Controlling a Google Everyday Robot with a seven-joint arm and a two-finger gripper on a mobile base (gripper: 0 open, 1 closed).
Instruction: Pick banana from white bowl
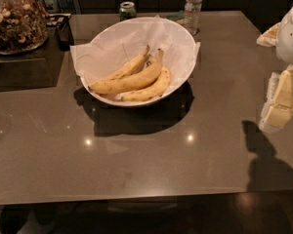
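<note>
The white bowl (pixel 184 74), lined with crinkled white paper, stands on the brown table at centre back. Three yellow bananas lie in it. The banana (pixel 129 82) is the longest one, in the middle, running from lower left up to its stem at upper right. A shorter banana lies behind it and another in front. My gripper (pixel 282 101), white with yellowish parts, hangs at the right edge of the view, above the table and well to the right of the bowl. It holds nothing that I can see.
A glass jar of nuts (pixel 14 18) stands on a dark stand at the back left. A water bottle (pixel 193 6) and a small green can (pixel 128 9) stand behind the bowl. The table's front edge (pixel 136 194) runs across the bottom.
</note>
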